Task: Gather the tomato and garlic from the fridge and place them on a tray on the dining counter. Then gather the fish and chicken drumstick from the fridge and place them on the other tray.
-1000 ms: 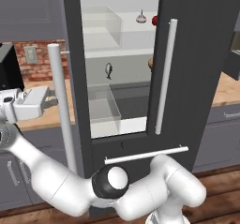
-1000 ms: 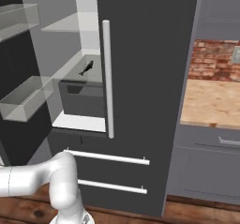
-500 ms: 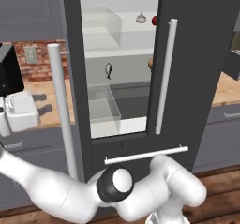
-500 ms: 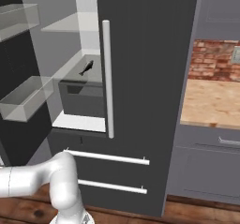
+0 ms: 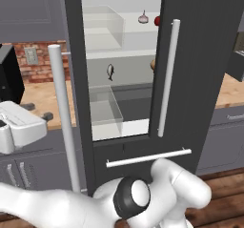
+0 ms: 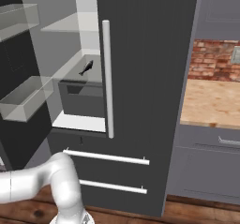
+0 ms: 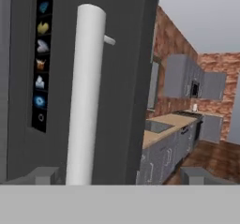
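Fridge door handle (image 7: 86, 96) standing between widely spread fingers (image 7: 44, 175), apart from both, nothing gripped

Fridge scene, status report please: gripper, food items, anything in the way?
Gripper open, at left door handle. Fish on middle shelf; garlic and tomato on top shelf. Right fridge door partly blocks them.

Glossy white rounded arm (image 5: 176, 193) segments, dark round joint cap (image 5: 132, 197), grey claw (image 7: 119, 176) fingertips.
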Robot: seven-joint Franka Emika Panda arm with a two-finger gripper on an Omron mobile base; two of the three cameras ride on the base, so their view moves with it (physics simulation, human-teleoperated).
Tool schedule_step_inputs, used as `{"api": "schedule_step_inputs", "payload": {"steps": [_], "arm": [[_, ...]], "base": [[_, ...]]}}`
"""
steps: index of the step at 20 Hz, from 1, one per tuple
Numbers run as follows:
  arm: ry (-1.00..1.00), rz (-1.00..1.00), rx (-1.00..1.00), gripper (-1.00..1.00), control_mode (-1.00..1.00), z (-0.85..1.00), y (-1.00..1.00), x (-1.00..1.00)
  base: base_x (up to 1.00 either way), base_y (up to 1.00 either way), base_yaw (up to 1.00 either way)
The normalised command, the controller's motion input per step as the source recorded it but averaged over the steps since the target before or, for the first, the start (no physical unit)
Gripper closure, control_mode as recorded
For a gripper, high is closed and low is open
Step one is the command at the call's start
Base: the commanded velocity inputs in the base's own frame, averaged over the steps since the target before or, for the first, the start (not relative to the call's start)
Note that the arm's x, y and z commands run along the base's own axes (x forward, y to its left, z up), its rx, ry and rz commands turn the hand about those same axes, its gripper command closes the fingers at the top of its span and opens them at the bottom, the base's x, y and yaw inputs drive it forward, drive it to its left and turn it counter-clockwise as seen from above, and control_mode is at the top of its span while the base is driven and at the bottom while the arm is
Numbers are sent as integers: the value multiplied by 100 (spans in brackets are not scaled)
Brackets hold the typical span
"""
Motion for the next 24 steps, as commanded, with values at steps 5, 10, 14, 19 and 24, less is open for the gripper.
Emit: {"api": "schedule_step_inputs", "payload": {"steps": [5, 10, 14, 19, 24], "arm": [[-7, 36, 0, -100, -100, 0, -72, -41], [-7, 24, 0, -100, -100, 0, -98, -23], [-8, 20, 0, -100, -100, 0, -100, -6], [-7, 20, 0, -100, -100, 0, -100, 0], [-7, 22, 1, -100, -100, 0, -100, -2]], "base": [[0, 0, 0], [0, 0, 0], [0, 0, 0], [0, 0, 0], [0, 0, 0]]}}
